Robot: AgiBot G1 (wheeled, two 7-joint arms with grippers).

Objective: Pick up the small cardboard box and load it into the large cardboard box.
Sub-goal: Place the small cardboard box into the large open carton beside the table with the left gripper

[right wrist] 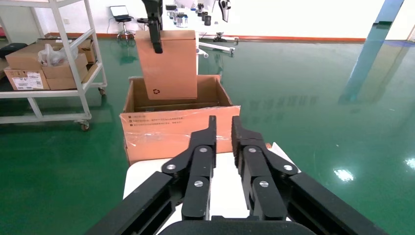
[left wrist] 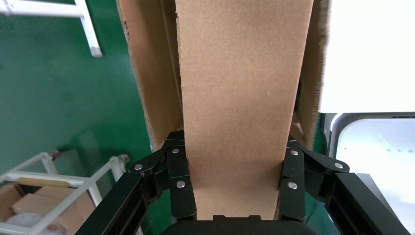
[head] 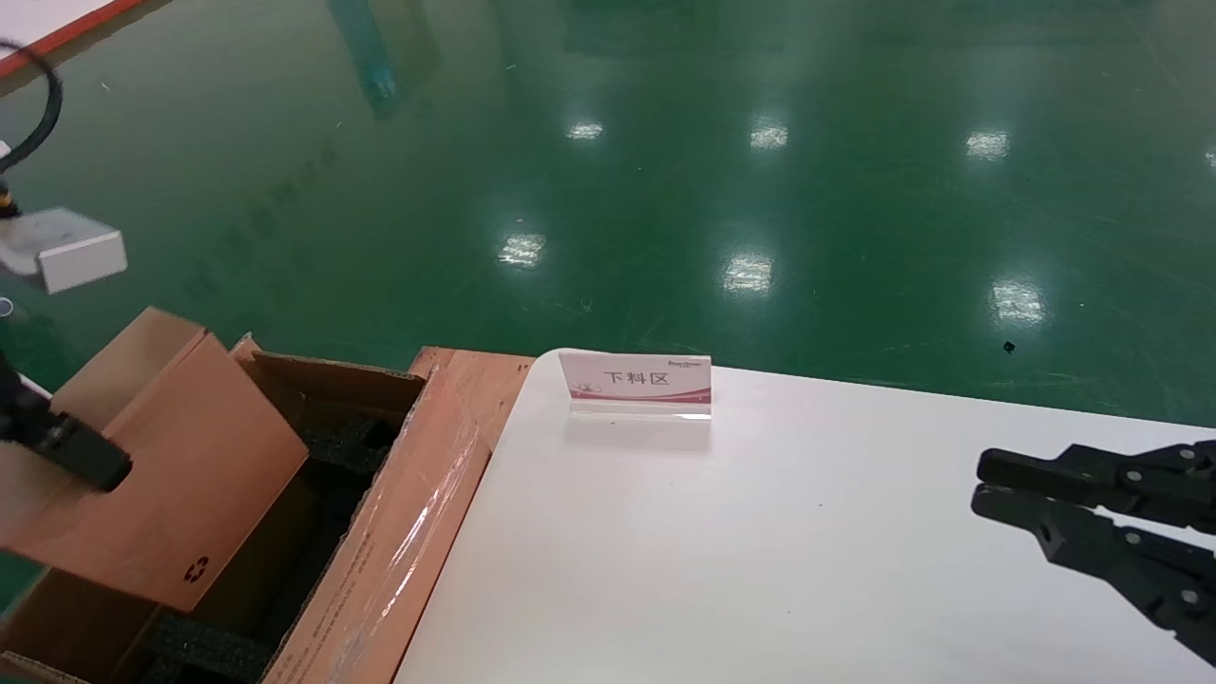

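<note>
Left end effector [left wrist: 234, 193] clamped the small cardboard box [head: 166, 475] at the frame's left, over the large cardboard box [head: 399, 532]; right end effector [right wrist: 223, 128] sat nearly closed, empty, lower right.

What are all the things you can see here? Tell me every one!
small cardboard box: one, brown-orange, held over the big box's opening.
large cardboard box: one, brown, taped, open, beside the table.
foam pads: black, inside the large box.
table: two, white, one in the background.
sign: one, white and pink, standing on the table's far edge.
shelf cart: one, white, holding cartons, on the floor.
floor: green, shiny.
left gripper: black, shut on the small box.
right gripper: black, fingers close together, over the table.
</note>
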